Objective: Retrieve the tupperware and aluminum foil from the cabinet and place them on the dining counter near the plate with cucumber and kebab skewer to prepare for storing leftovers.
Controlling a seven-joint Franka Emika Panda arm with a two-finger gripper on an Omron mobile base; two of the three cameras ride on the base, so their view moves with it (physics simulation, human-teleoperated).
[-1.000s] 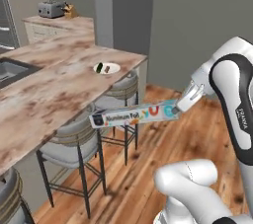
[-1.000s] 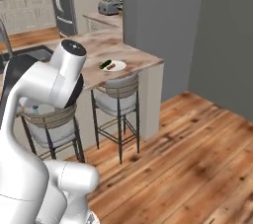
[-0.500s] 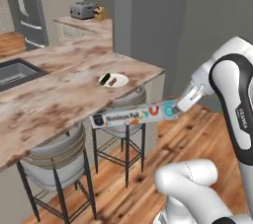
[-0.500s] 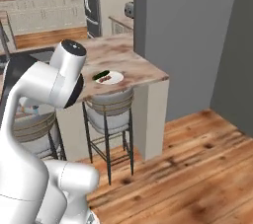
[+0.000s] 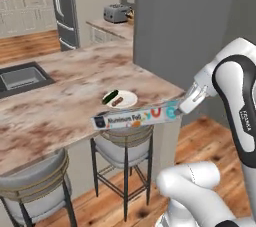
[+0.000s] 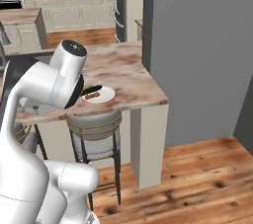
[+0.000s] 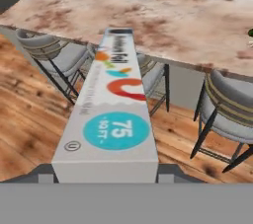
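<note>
I had the gripper (image 5: 181,107) clamped on the aluminum foil (image 5: 134,117) at one end, carton level, its long axis reaching over the dining counter (image 5: 60,106) edge just short of the plate (image 5: 120,99).

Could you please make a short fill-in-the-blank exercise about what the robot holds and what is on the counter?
1. The gripper holds the aluminum foil by one ____.
2. The plate rests on the dining ____.
3. Under the counter's edge stand grey ____.
4. Set into the counter is a dark ____.

Missing words: end; counter; stools; sink
</note>
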